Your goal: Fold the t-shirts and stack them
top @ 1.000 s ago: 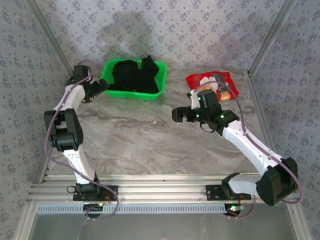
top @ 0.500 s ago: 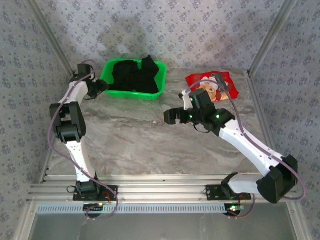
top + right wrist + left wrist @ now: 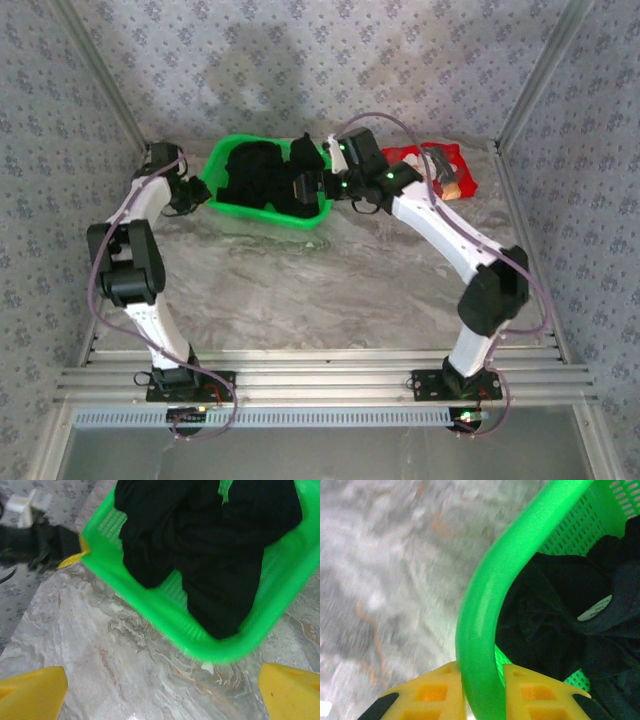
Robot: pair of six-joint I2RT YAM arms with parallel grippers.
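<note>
Grey marbled table (image 3: 300,290) between walls of pale flowered paper. At its far edge, left of middle, a green mesh basket (image 3: 268,214), heaped with the black t-shirt (image 3: 255,172): plain, crumpled, unfolded, piled up to the rim, with a small white neck label (image 3: 595,614) in the left wrist view. To the right of the basket, flat on the table and partly behind the right arm, the red t-shirt (image 3: 445,153), folded small, with a pale print too small to make out. At the basket's left end, the left gripper (image 3: 198,192): nearly closed, yellow fingers (image 3: 440,695) pressed to either side of the thick green rim, clamping it. By the basket's near right corner, the right gripper (image 3: 305,186): spread wide, fingers (image 3: 30,692) far apart above bare table, holding nothing, with the black cloth just ahead.
</note>
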